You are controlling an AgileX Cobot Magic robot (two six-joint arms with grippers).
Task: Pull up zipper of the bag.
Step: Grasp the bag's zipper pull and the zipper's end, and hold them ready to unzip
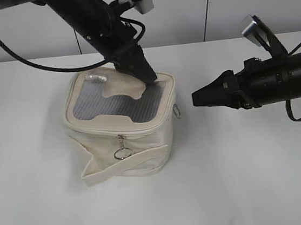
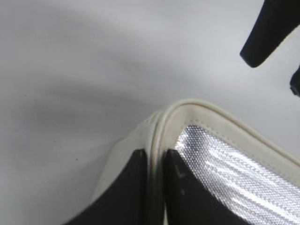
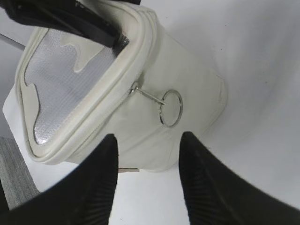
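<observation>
I see the small boxy cream-white soft bag (image 1: pixel 120 125) standing upright on the white table (image 1: pixel 245 178), left of centre in the exterior view. Its thin cream zip track (image 3: pixel 101 115) follows the top rim around the grey mesh top panel (image 1: pixel 97 102). The left gripper (image 2: pixel 153 187) pinches the rear right corner of the rim, one black finger (image 2: pixel 123 194) on each side of the piping. The right gripper (image 3: pixel 147 180) hovers beside the bag's right side, fingers parted and holding nothing. One silver ring pull (image 3: pixel 169 108) hangs near it, untouched. A second ring pull (image 1: pixel 122 151) hangs on the front face.
</observation>
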